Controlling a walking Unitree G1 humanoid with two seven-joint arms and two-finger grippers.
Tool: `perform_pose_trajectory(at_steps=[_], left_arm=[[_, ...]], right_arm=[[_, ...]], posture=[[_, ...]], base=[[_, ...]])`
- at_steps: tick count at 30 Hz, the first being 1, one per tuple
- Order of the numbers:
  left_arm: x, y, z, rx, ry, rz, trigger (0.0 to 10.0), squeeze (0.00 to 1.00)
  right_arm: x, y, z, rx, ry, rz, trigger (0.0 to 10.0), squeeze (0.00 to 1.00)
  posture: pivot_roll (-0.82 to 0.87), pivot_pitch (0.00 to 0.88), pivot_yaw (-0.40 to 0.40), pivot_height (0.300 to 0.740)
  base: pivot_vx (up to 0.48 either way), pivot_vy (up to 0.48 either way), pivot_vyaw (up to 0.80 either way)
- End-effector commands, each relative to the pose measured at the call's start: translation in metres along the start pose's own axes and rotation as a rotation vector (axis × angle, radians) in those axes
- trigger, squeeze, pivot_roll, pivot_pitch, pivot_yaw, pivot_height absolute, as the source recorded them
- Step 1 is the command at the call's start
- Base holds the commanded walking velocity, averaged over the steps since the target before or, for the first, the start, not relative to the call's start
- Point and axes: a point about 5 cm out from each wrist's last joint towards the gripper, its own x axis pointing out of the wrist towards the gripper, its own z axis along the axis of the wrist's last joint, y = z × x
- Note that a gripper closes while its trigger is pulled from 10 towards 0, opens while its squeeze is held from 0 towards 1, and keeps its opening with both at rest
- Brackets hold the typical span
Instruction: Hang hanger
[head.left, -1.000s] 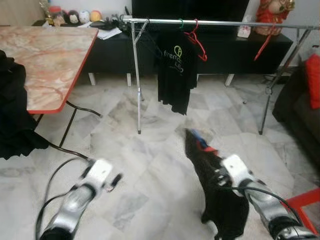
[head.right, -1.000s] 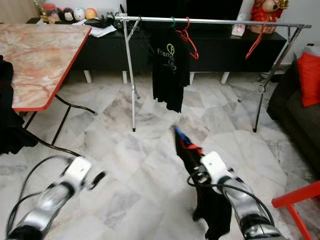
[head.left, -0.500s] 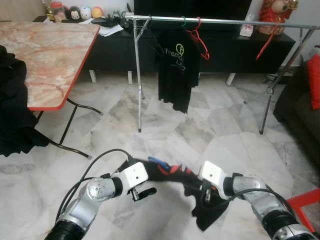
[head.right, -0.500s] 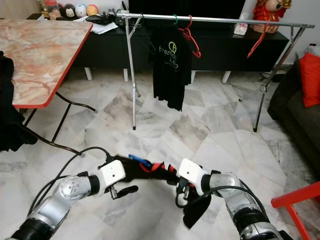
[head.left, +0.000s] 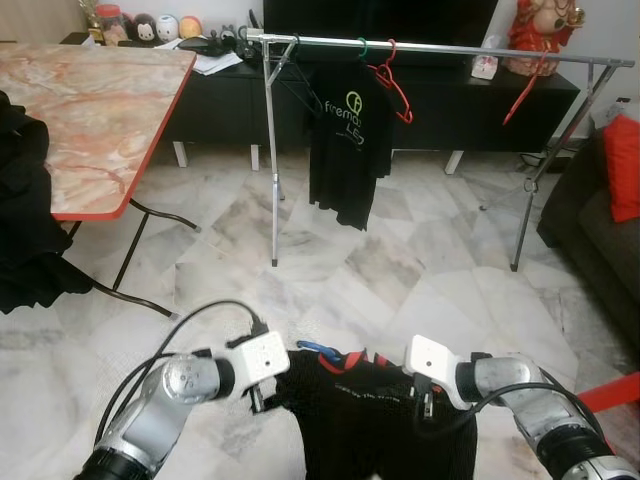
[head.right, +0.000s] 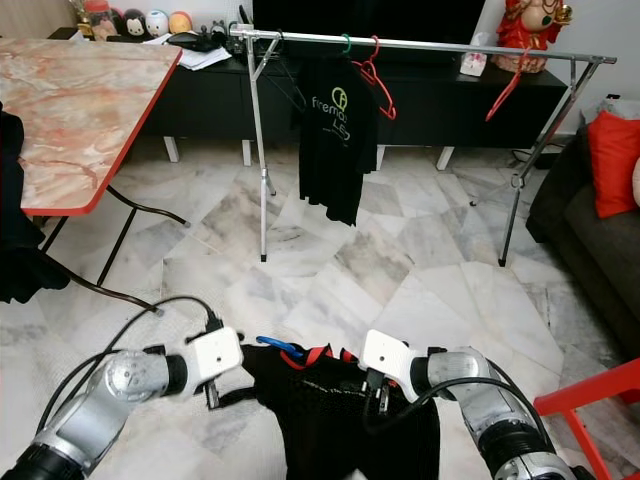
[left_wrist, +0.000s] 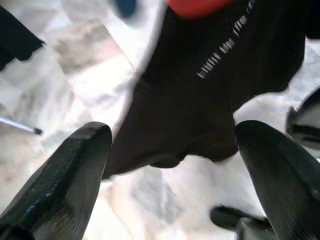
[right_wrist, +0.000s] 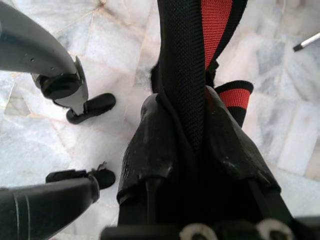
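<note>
We see the right pincer (right_wrist: 192, 125) clamped on the black shirt (head.left: 375, 420), which hangs low before us on a blue-hooked hanger (head.left: 312, 349). Left pincer (left_wrist: 170, 165) spread apart at the shirt's other shoulder. Clothes rail (head.left: 440, 47) stands well beyond, across marble floor (head.left: 400, 270).

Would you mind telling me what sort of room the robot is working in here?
Probably a home living room: a dark sofa with a red cushion, a long black TV cabinet and a clothes rail on marble floor tiles.
</note>
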Motion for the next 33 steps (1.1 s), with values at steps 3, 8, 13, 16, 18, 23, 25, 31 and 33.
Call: perform_pose_trajectory(at_steps=[3, 8, 13, 16, 18, 23, 25, 31, 33], left_arm=[[0.002, 0.000, -0.002, 0.007, 0.036, 0.017, 10.0, 0.00], [0.004, 0.006, -0.002, -0.050, -0.020, 0.085, 10.0, 0.00], [-0.003, 0.014, -0.008, -0.064, -0.026, 0.144, 10.0, 0.00], [-0.010, 0.016, -0.010, -0.070, -0.039, 0.128, 10.0, 0.00], [-0.014, 0.016, -0.012, -0.103, -0.053, 0.098, 10.0, 0.00], [-0.030, 0.006, -0.026, -0.260, -0.092, -0.074, 10.0, 0.00], [-0.032, 0.004, -0.028, -0.276, -0.096, -0.104, 10.0, 0.00], [-0.030, 0.000, -0.022, -0.300, -0.149, -0.168, 10.0, 0.00], [-0.027, 0.001, -0.020, -0.297, -0.163, -0.164, 10.0, 0.00]], right_arm=[[0.003, -0.003, 0.019, -0.037, -0.079, 0.006, 10.0, 0.00], [0.002, 0.004, 0.021, -0.042, -0.103, 0.048, 10.0, 0.00], [-0.003, 0.004, 0.011, -0.039, -0.069, 0.035, 10.0, 0.00], [-0.006, 0.006, 0.008, -0.034, -0.074, 0.049, 10.0, 0.00], [-0.008, 0.009, 0.007, -0.033, -0.090, 0.082, 10.0, 0.00], [-0.017, 0.012, 0.008, -0.017, -0.157, 0.132, 10.0, 0.00], [-0.018, 0.012, 0.007, -0.018, -0.154, 0.141, 10.0, 0.00], [-0.021, 0.017, 0.009, -0.022, -0.180, 0.228, 10.0, 0.00], [-0.020, 0.019, 0.010, -0.017, -0.188, 0.247, 10.0, 0.00]], posture=[[-0.01, 0.000, -0.103, 0.740], [-0.01, 0.000, -0.097, 0.740], [-0.02, 0.000, -0.087, 0.740], [-0.01, 0.000, -0.086, 0.740], [-0.01, 0.000, -0.084, 0.740], [-0.01, 0.000, -0.079, 0.740], [-0.01, 0.000, -0.079, 0.740], [-0.01, 0.000, -0.081, 0.740], [-0.01, 0.000, -0.082, 0.740]], base=[[0.000, 0.000, 0.00], [0.000, 0.000, 0.00], [0.000, 0.000, 0.00], [0.000, 0.000, 0.00], [0.000, 0.000, 0.00], [0.000, 0.000, 0.00], [0.000, 0.000, 0.00], [0.000, 0.000, 0.00], [0.000, 0.000, 0.00]])
